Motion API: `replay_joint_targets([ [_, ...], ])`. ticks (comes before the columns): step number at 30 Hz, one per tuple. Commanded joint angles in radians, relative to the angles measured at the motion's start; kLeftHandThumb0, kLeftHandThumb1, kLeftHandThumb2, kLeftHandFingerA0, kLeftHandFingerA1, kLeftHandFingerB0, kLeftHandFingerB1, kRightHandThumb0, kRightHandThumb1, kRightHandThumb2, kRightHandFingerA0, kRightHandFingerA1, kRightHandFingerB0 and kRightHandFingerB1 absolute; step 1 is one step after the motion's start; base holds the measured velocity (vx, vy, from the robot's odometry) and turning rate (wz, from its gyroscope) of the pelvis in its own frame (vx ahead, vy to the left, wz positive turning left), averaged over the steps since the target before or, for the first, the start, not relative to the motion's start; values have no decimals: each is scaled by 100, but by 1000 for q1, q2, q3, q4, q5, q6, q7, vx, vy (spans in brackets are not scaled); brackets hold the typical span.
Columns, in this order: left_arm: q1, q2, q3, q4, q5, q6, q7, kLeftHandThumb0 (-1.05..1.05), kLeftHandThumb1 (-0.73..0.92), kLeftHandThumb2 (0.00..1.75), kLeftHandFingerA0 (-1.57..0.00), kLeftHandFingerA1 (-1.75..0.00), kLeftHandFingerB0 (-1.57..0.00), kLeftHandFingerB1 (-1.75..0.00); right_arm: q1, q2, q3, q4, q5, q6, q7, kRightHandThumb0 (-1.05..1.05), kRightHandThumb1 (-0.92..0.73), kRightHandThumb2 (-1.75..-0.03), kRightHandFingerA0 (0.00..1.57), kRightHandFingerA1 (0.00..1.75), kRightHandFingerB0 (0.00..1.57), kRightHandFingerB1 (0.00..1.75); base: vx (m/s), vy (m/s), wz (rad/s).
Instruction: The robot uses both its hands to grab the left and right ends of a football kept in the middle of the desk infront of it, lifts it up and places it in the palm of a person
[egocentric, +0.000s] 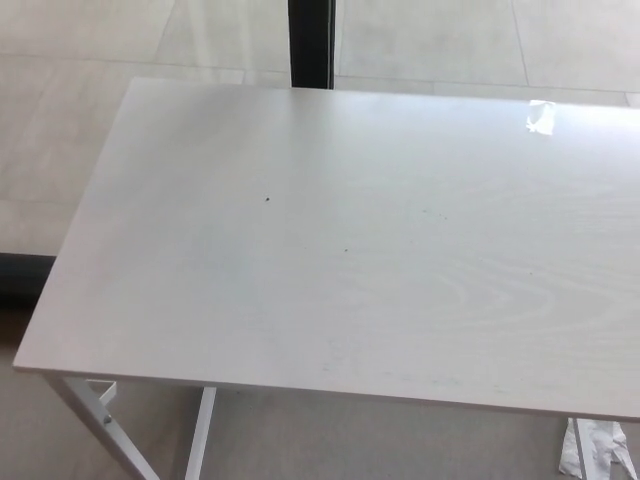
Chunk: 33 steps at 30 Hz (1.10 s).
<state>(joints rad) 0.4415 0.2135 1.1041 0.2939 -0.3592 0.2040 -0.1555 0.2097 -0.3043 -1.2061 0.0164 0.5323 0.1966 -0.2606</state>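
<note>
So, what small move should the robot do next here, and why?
Probably wait, or tilt the head a little to search. The desk shows only its pale wood-grain top with a few tiny dark specks; no football, no person's palm and neither robot hand is in the head view. With nothing visible to grasp, reaching now would likely be pointless.

A pale, whitewashed wood-grain desk (350, 250) fills most of the head view, its top running out of frame on the right. White metal legs (100, 425) show under its near left corner. A small dark speck (267, 198) sits on the desk left of centre, another speck (346, 250) near the middle. A bright glare patch (541, 116) marks the desk's far right part.
</note>
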Motion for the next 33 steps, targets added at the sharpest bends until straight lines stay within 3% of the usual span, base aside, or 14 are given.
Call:
replay_joint_targets([
  [1,8,231,-301,514,236,-74,-125,-75,87,66,-53,-58,-25,-42,-161,-171,-109,530,112,161,-209,-86,-79,-107,54,117,0,11,0,0,0],
  [2,15,243,-321,530,240,-73,-144,-76,86,65,-44,-53,-22,-38,-155,-177,-106,560,109,162,-194,-68,-91,-61,38,159,12,97,0,0,0],
  [3,33,267,-353,568,250,-65,-187,-77,66,98,-27,-56,-15,-48,-127,-181,-74,613,81,157,-135,-69,-81,-65,45,150,30,42,0,0,0],
  [4,41,286,-367,602,250,-61,-210,-77,66,98,-27,-56,-15,-48,-98,-177,-33,637,43,145,-80,-69,-81,-65,45,150,30,42,0,0,0],
  [5,44,283,-331,623,219,-93,-170,-78,67,101,-35,-60,-17,-49,-52,-158,5,580,36,173,6,-71,-79,-65,34,67,10,25,0,0,0],
  [7,19,277,-274,660,146,-113,-149,-77,82,64,-45,-54,-27,-38,-47,-179,28,624,30,135,81,-71,-81,-63,21,41,8,26,0,0,0],
  [8,-4,277,-250,688,118,-128,-123,-80,67,102,-54,-64,-27,-51,-29,-174,37,609,34,115,132,-72,-65,-91,8,46,5,34,0,0,0],
  [12,-37,301,-254,769,77,-151,-169,-75,80,64,-51,-58,-28,-39,55,-169,151,570,-60,36,231,-68,-76,-63,51,63,18,27,0,0,0],
  [13,-35,305,-252,774,61,-154,-199,-75,79,64,-48,-59,-26,-39,70,-169,173,567,-72,30,240,-51,-51,-99,56,85,1,42,0,0,0],
  [15,-34,311,-256,783,49,-158,-210,-76,63,98,-48,-66,-21,-51,89,-173,185,573,-70,16,254,-68,-74,-63,46,131,16,27,0,0,0],
  [16,-30,313,-251,777,35,-151,-207,-74,81,64,-46,-59,-24,-41,105,-173,206,573,-78,0,267,-65,-79,-64,39,53,16,27,0,0,0],
  [25,-54,352,-258,877,12,-180,-204,-71,80,64,-53,-67,-26,-47,148,-198,267,623,-66,-52,308,-63,-65,-93,24,55,12,41,0,0,0],
  [26,-52,357,-273,880,22,-183,-201,-73,64,97,-49,-68,-24,-54,148,-202,272,633,-65,-59,311,-61,-65,-92,23,53,13,41,0,0,0],
  [33,-49,392,-356,934,43,-203,-182,-71,80,64,-51,-62,-31,-47,156,-205,277,664,-53,-62,329,-55,-82,-64,31,52,17,28,0,0,0],
])
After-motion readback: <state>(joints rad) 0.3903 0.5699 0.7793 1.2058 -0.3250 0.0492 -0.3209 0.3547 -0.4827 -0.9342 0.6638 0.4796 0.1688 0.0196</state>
